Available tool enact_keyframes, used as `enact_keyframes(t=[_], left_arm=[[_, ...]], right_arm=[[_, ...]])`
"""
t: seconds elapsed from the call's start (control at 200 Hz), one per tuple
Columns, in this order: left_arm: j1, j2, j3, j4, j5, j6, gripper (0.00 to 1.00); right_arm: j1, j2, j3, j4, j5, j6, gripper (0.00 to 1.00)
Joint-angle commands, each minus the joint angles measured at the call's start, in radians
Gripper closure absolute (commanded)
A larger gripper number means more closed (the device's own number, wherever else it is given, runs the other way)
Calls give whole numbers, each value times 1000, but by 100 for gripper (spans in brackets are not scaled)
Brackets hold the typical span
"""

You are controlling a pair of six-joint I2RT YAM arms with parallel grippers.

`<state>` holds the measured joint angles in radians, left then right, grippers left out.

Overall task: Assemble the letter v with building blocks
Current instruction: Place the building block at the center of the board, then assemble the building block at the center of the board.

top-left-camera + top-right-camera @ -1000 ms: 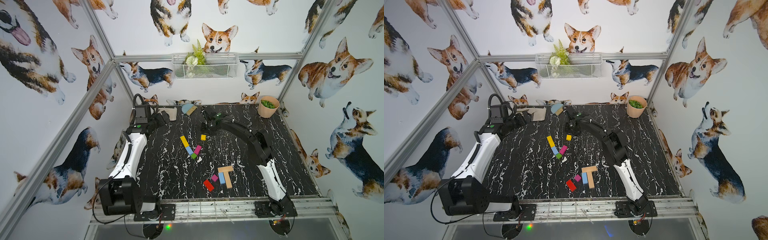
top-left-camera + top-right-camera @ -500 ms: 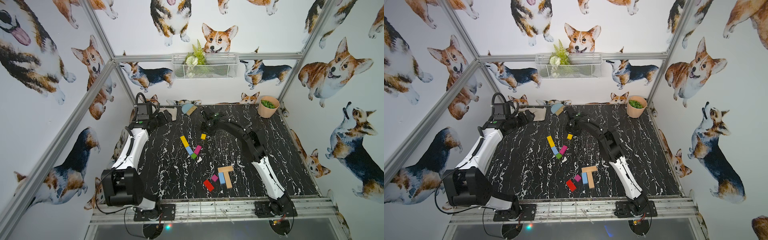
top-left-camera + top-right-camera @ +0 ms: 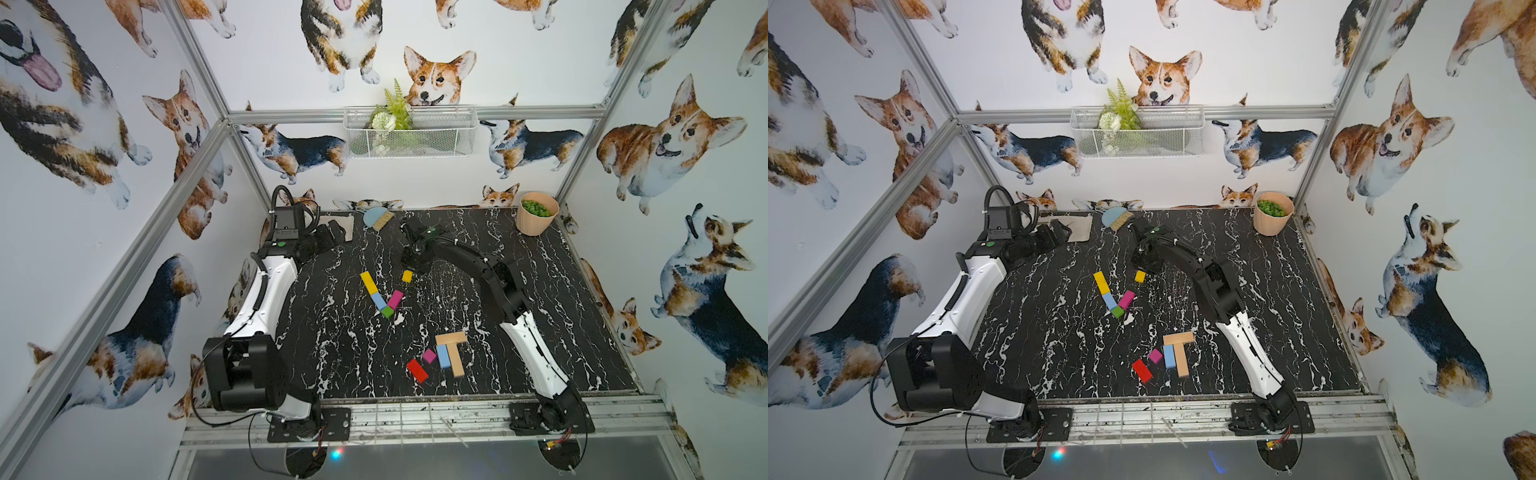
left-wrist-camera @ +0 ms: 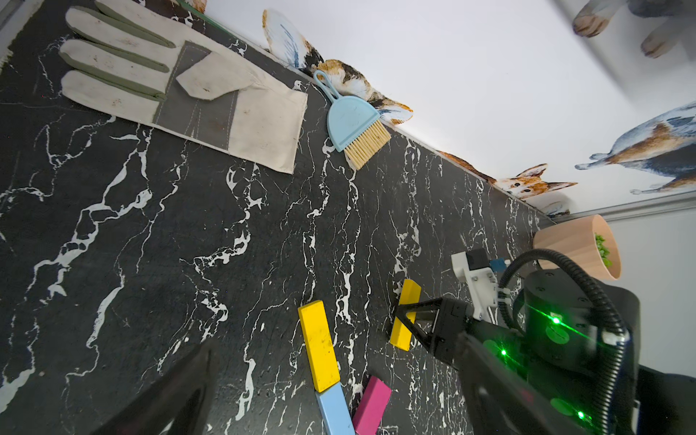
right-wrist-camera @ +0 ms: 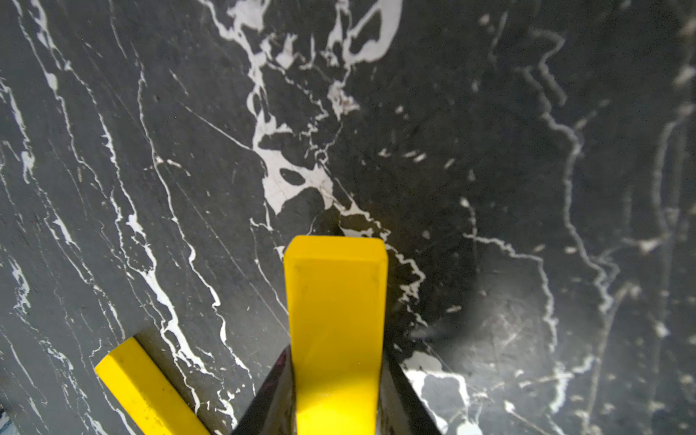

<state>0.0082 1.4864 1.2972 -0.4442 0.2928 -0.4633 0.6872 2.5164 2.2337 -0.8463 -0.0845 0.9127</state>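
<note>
A partial V lies mid-table in both top views. A long yellow block (image 3: 368, 282), a light blue block (image 3: 378, 300) and a green block (image 3: 387, 311) form one stroke. A magenta block (image 3: 395, 298) starts the other. Beyond the magenta one lies a short yellow block (image 3: 407, 276) (image 5: 335, 301) with my right gripper (image 3: 409, 266) (image 5: 335, 354) over it; its fingers (image 4: 410, 320) press both long sides. My left gripper (image 3: 332, 235) (image 4: 339, 350) hovers wide open and empty at the back left, over a glove's edge.
Spare blocks sit near the front: two tan bars (image 3: 451, 338) in a T, a light blue (image 3: 443, 356), a magenta (image 3: 429, 355) and a red (image 3: 417, 370). A canvas glove (image 4: 188, 98) and a small blue brush (image 4: 350, 124) lie by the back wall. A pot of greens (image 3: 536, 218) stands back right.
Both arms have stretched slightly toward the back wall. The short yellow block has hardly moved, and the right gripper remains on it. The left gripper stays open by the glove.
</note>
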Motion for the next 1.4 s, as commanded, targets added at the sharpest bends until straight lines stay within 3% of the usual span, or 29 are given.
enact_keyframes(t=[0.0, 0.24, 0.455, 0.546, 0.711, 0.891, 1.086, 1.396], left_arm=[[2, -3, 7, 4, 6, 4, 0], [2, 0, 12, -1, 7, 12, 0], [-21, 64, 118, -113, 41, 82, 0], [-87, 124, 231, -238, 7, 158, 1], [-271, 262, 454, -457, -194, 282, 2], [-385, 414, 591, -571, -265, 320, 3], [-535, 566, 719, -679, -366, 338, 5], [-583, 730, 781, -712, -363, 300, 8]], right_arm=[[2, 12, 4, -28, -8, 29, 59], [2, -18, -16, -5, -18, 35, 51], [-2, -165, -131, 98, 9, -19, 43], [-9, -244, -197, 131, 31, -53, 38], [-68, -437, -427, 270, 33, -101, 25], [-179, -656, -745, 435, -1, -105, 18], [-238, -776, -925, 491, -35, -116, 13], [-267, -841, -1062, 554, -76, -112, 9]])
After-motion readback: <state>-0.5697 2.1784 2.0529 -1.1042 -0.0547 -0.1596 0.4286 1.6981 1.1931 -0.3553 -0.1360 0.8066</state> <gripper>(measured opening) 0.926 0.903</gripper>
